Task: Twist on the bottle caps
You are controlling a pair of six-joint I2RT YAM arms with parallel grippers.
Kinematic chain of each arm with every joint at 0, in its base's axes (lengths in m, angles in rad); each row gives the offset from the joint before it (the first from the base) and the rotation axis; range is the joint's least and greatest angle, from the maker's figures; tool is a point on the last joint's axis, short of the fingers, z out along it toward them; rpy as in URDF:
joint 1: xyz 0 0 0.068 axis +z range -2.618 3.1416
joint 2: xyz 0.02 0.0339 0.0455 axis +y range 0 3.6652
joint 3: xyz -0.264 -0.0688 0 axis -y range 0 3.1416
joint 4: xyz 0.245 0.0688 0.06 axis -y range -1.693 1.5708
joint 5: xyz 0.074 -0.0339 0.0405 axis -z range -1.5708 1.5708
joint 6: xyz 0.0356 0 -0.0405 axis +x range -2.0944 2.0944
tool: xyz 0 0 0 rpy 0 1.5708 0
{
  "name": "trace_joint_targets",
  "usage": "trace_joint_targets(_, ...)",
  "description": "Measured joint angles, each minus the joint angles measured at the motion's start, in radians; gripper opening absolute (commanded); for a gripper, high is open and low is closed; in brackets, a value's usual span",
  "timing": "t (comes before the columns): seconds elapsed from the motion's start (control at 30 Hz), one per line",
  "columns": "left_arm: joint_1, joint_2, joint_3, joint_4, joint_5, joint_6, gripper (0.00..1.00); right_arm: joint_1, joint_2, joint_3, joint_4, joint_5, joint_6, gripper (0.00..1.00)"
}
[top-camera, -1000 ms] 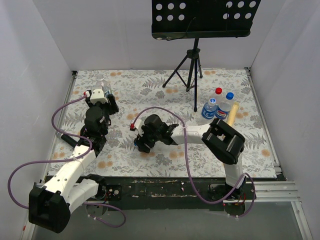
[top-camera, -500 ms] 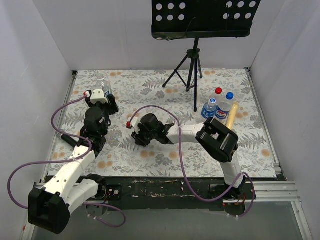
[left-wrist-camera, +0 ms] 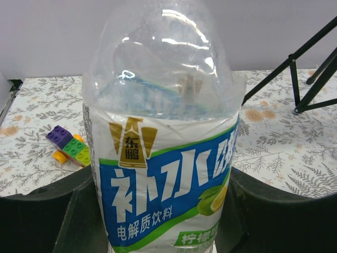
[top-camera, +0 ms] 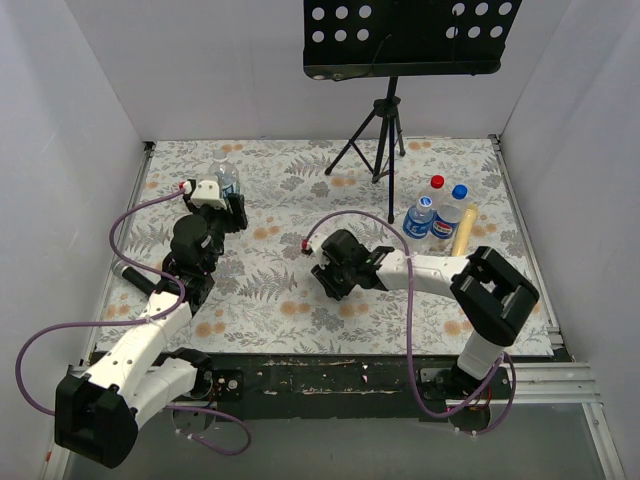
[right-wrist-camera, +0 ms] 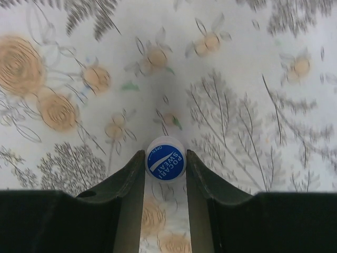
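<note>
The table is covered with a floral-patterned cloth (top-camera: 300,185) and enclosed by white walls (top-camera: 200,70) on three sides. A black perforated music stand (top-camera: 400,35) on a tripod (top-camera: 375,140) is set at the far edge. The left gripper (left-wrist-camera: 163,211) is closed against the sides of a clear, blue-labelled bottle (left-wrist-camera: 163,132) at the far left of the cloth. The right gripper (right-wrist-camera: 165,155) is drawn nearly together, with a blue bottle cap (right-wrist-camera: 166,161) pinched between its fingers near mid-table. Three capped bottles (top-camera: 421,218) are stood at the far right.

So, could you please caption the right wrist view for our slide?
Right pincer grips a blue cap over the floral cloth.
</note>
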Motion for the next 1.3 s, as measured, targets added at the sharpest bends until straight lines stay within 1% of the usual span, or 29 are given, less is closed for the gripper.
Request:
trace_joint_targets(0.13,-0.008,-0.001,0.000,-0.005,0.026,0.005,0.52,-0.014,-0.073,-0.048,-0.110,0.063,0.068,0.36)
trace_joint_targets(0.27,-0.015,-0.001,0.000,-0.006,0.049,0.011,0.53,-0.013,-0.109,-0.067,-0.198,0.098,0.125,0.41)
trace_joint_targets(0.47,-0.022,-0.001,0.000,-0.006,0.073,0.021,0.53,-0.013,-0.122,-0.063,-0.312,0.120,0.172,0.57)
trace_joint_targets(0.53,-0.024,-0.001,0.000,-0.006,0.078,0.024,0.53,-0.012,-0.122,-0.053,-0.360,0.124,0.180,0.60)
trace_joint_targets(0.63,-0.027,-0.002,0.000,-0.006,0.081,0.029,0.53,-0.012,-0.113,-0.025,-0.437,0.124,0.183,0.61)
trace_joint_targets(0.73,-0.027,-0.005,0.000,-0.007,0.083,0.032,0.53,-0.012,-0.093,0.041,-0.507,0.124,0.182,0.61)
trace_joint_targets(1.0,-0.027,-0.014,0.000,-0.014,0.085,0.042,0.53,-0.012,-0.012,0.232,-0.605,0.123,0.179,0.61)
trace_joint_targets(1.17,-0.028,-0.014,0.000,-0.014,0.085,0.049,0.53,-0.012,0.058,0.267,-0.655,0.122,0.172,0.57)
trace_joint_targets(1.3,-0.029,-0.016,0.000,-0.015,0.085,0.052,0.53,-0.011,0.083,0.285,-0.685,0.121,0.164,0.53)
